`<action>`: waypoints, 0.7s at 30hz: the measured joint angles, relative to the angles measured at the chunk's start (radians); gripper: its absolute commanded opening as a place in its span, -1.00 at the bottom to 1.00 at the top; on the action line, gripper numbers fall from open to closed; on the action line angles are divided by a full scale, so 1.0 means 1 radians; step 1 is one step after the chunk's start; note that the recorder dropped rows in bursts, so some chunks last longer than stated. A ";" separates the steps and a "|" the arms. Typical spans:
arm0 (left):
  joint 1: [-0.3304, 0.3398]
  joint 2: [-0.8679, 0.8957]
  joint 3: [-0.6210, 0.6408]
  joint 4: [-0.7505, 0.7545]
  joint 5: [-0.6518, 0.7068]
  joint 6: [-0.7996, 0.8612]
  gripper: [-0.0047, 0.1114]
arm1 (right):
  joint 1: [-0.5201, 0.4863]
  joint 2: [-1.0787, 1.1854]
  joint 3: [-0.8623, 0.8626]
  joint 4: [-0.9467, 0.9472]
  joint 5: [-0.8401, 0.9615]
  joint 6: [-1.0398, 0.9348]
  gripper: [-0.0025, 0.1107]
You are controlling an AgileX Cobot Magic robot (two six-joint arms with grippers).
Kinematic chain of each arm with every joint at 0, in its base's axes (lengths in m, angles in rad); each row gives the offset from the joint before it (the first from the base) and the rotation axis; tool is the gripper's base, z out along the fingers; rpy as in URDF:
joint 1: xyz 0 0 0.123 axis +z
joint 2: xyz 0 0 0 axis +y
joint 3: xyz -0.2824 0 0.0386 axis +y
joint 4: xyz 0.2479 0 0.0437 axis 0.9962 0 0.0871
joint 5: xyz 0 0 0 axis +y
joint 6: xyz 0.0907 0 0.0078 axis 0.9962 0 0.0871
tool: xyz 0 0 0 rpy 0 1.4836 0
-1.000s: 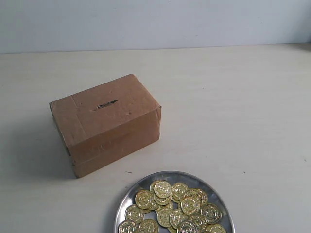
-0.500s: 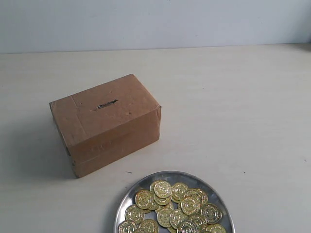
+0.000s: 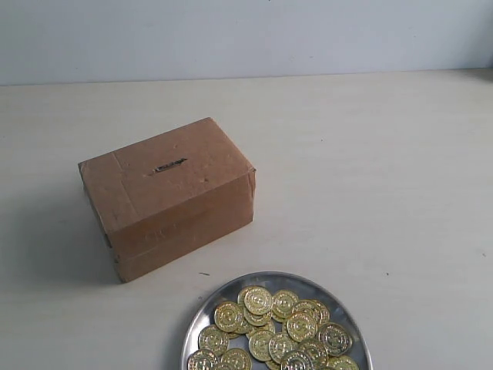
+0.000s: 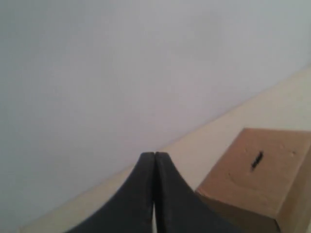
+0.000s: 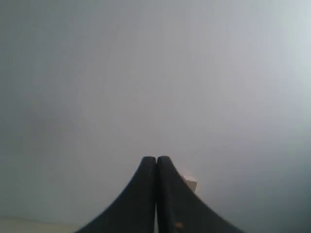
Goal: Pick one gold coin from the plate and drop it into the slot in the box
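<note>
Tabletop (image 3: 385,193) beige under box (image 3: 169,196); wall (image 3: 231,35) grey

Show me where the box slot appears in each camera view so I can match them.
Exterior view: the slot is a dark slit atop the box, left of the picture's middle.
Left wrist view: the same slit on the box top, beside the shut left gripper.
Right wrist view: not in it; only the shut right gripper and blank wall.
Shared landmark: the box, in exterior and left wrist views.

box (image 3: 168,196) left of centre on table (image 3: 385,169), slot (image 3: 169,166) on top, plate (image 3: 202,320) of coins (image 3: 279,327) in front
</note>
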 measured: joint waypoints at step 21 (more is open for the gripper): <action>0.000 0.002 0.411 0.000 0.000 0.037 -0.92 | 0.000 0.002 0.265 0.000 0.047 0.002 -0.96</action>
